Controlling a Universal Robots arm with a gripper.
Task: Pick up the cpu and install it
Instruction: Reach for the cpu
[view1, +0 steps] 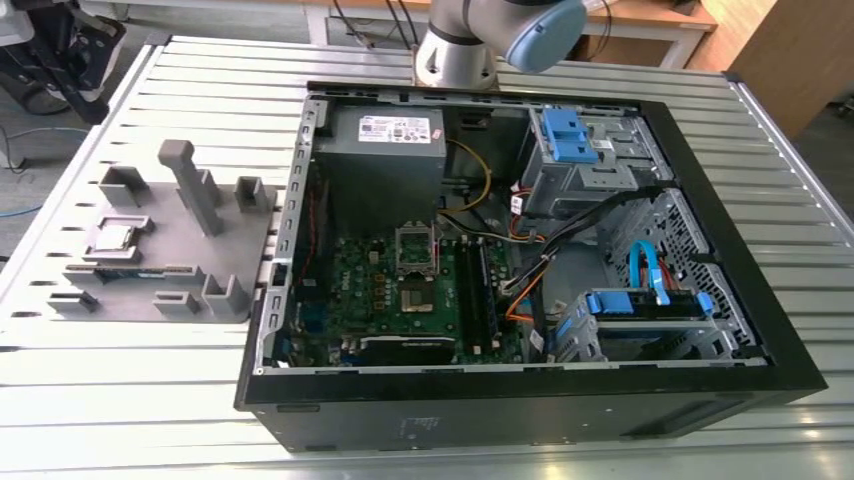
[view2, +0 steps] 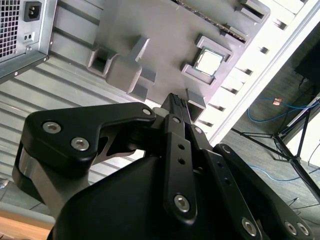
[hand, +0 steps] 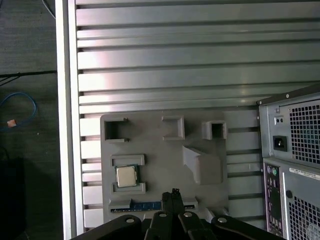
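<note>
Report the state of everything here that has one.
cpu: lying flat in the grey holder, not gripped.
gripper: shut, empty, clear of the cpu.
computer case: on its side, side panel off, inside exposed.

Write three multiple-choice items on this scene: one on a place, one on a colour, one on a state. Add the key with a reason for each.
1. The grey fixture stands: A) inside the computer case; B) on the slatted table, at the exterior view's left of the case; C) on top of the case.
2. The drive-bay clips are: A) red; B) blue; C) yellow.
3. The cpu is: A) held in the claw; B) installed inside the case; C) lying in a fixture recess.
Key: 1 B, it rests on the slats beside the case. 2 B, both clips show blue. 3 C, both wrist views show it in the recess, the claw apart from it.
</note>
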